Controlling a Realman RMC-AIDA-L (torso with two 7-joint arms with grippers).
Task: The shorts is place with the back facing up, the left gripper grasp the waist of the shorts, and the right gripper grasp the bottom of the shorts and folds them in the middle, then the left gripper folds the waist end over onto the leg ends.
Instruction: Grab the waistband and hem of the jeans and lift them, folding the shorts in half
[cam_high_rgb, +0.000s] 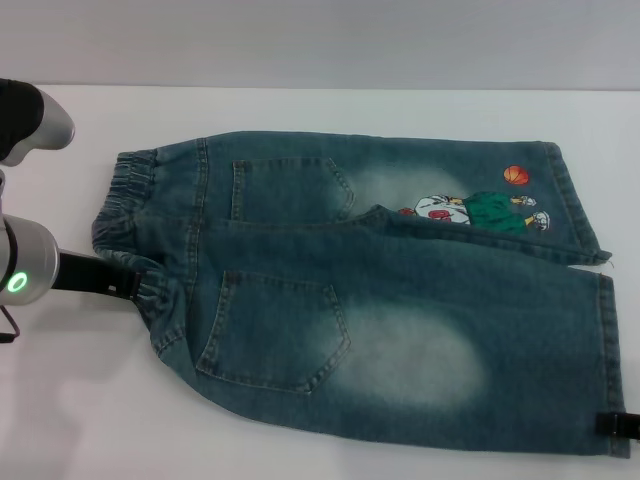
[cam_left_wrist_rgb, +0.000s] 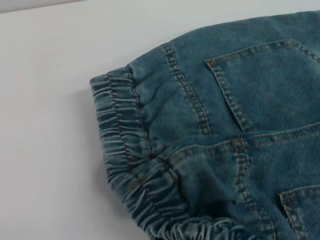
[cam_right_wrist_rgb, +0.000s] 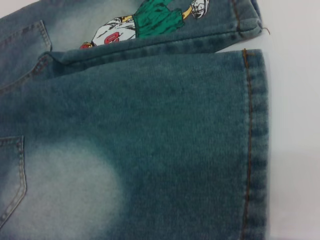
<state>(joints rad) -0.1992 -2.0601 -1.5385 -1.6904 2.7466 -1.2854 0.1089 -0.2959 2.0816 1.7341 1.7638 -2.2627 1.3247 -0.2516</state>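
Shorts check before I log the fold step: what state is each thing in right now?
shorts: flat on the table, back up, unfolded.
waist: gathered, at the robot's left.
leg hems: flat, at the robot's right.
left gripper: at the waist's near corner.
right gripper: at the near hem's corner.

The shorts (cam_right_wrist_rgb: 150, 125) fill the view, lying flat on a white table (cam_right_wrist_rgb: 295, 100). One stitched hem (cam_right_wrist_rgb: 252, 150) runs along the edge. The cartoon print (cam_right_wrist_rgb: 150, 22) is on the other leg.
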